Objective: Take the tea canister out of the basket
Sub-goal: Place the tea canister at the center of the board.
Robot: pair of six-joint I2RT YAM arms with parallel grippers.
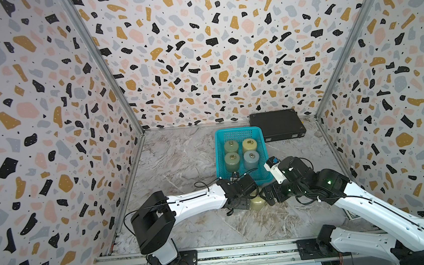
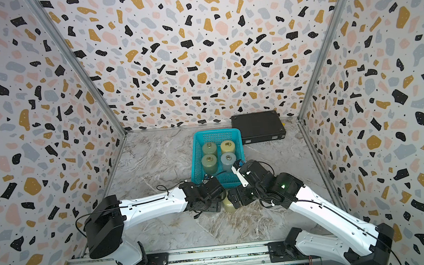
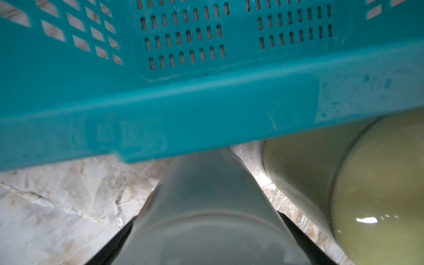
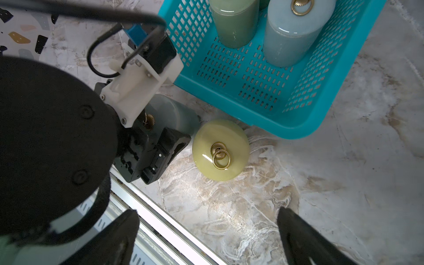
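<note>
Marble (image 4: 321,183) beside basket (image 4: 286,132) rim: left end effector (image 3: 207,216) clasps grey canister (image 3: 204,181).

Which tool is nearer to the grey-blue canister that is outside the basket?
Left. The left tool holds the grey-blue canister between its fingers; the right tool hangs open on the other side of the yellow-green canister.

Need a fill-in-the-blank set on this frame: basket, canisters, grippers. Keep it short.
1. The basket holds ___ canisters.
2. ___ canisters are out of it: the yellow-green canister and the grey-blue canister.
3. The grey-blue canister sits between the fingers of the ___ gripper.
4. The right gripper is ___ and empty.

Missing words: four; two; left; open.
</note>
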